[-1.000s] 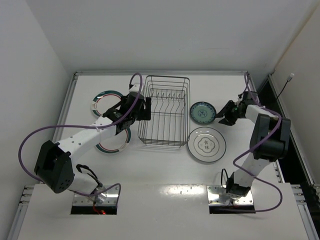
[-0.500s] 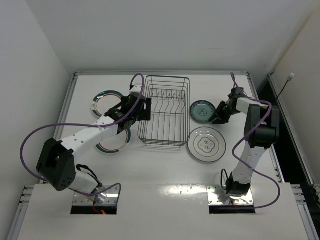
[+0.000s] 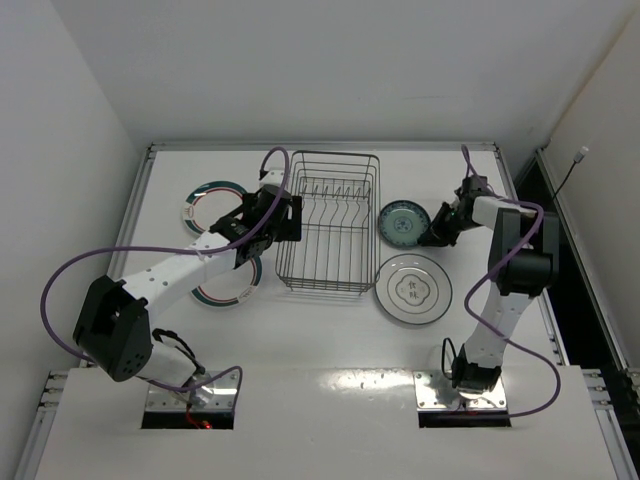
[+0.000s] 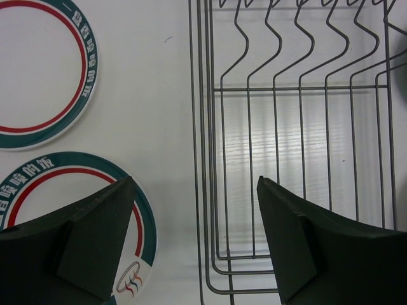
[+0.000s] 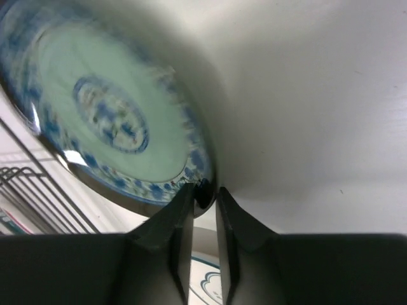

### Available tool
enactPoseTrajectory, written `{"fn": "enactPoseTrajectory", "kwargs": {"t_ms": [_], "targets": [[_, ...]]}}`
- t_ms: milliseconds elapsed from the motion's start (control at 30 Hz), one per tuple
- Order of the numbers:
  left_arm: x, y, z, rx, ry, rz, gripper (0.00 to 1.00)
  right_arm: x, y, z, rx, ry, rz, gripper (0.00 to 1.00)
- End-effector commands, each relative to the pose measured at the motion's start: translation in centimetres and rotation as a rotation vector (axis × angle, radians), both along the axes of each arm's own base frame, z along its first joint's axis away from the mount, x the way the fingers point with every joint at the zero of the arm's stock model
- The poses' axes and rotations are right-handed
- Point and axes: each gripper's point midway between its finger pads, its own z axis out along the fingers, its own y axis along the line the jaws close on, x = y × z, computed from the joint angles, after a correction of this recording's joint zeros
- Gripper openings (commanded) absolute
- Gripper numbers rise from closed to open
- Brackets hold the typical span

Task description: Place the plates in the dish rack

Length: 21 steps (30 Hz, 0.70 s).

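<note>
From above, the dish rack (image 3: 322, 288) sits mid-table with no plate in it, so loading is at its first plate. The teal plate (image 3: 403, 222) lies just right of the rack, and the white-grey plate (image 3: 413, 289) lies nearer the bases. The right gripper (image 3: 436, 236) meets the teal plate's right edge, approaching from the side away from the rack, probably so the plate can be carried across to the prongs. The left gripper (image 3: 292, 220) hangs over the rack's left wall, with the far ringed plate (image 3: 212, 205) and the near ringed plate (image 3: 224, 292) on its left, the latter partly under the arm. The left wrist view shows its fingers (image 4: 89, 229) spread wide with nothing between them, straddling the rack wall and the near ringed plate's rim, likely waiting or lining up. In the right wrist view the fingers (image 5: 168, 235) are pinched onto the teal plate's rim; the plate looks tilted, but whether it is clear of the table (image 3: 330, 330) cannot be told.
</note>
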Motion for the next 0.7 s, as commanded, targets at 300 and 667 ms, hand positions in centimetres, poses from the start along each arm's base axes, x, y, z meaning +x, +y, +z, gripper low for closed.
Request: {"fn": "enactPoseTrajectory", "kwargs": {"t_ms": [300,667], "targets": [[0.7,-0.3,1.6,-0.021,-0.051,0.017,0.75,2.0,-3.0,7.6,-0.213,-0.191,-0.061,0.0],[0.9,-0.3,1.6,-0.024,-0.053,0.03,0.75,2.2,-2.8,26.9,-0.577,-0.52,-0.307,0.0]]}}
